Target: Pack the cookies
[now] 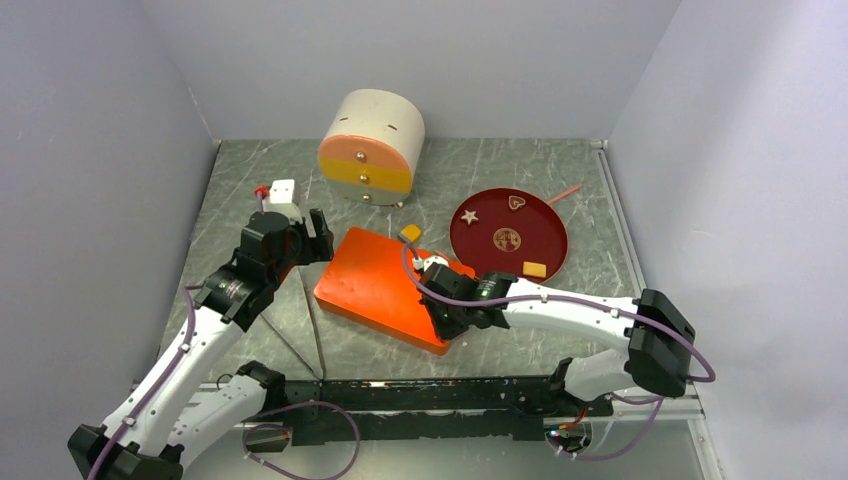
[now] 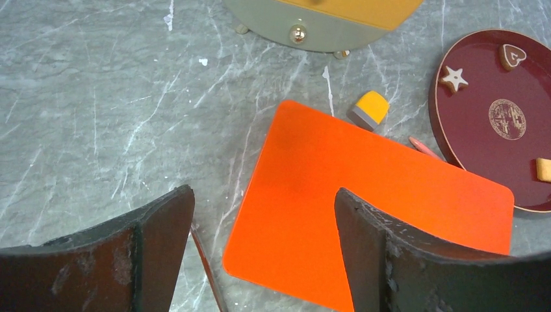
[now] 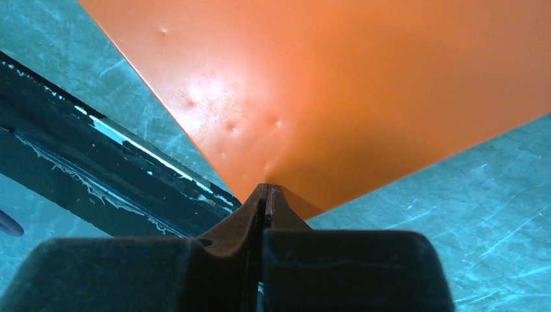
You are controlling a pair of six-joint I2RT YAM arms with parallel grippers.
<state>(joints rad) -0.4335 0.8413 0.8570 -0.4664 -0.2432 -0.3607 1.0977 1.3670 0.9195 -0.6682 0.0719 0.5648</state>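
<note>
Several cookies lie on a dark red plate [image 1: 545, 225]: a white star [image 1: 469, 216], a heart [image 1: 516, 201] and a yellow rectangle [image 1: 534, 268]. The left wrist view shows the star [image 2: 453, 78] and the heart. A flat orange packet [image 1: 375, 280] lies left of the plate. My right gripper [image 1: 447, 328] is shut on the packet's near corner [image 3: 279, 149]. My left gripper [image 2: 263, 195] is open and empty, above the packet's left edge.
A round cream box with pink and yellow drawers [image 1: 371, 147] stands at the back. A small yellow and grey block [image 1: 410, 233] lies by the packet's far corner. A white block with a red part [image 1: 281, 193] sits on my left arm. A thin red stick [image 2: 206, 266] lies under my left gripper.
</note>
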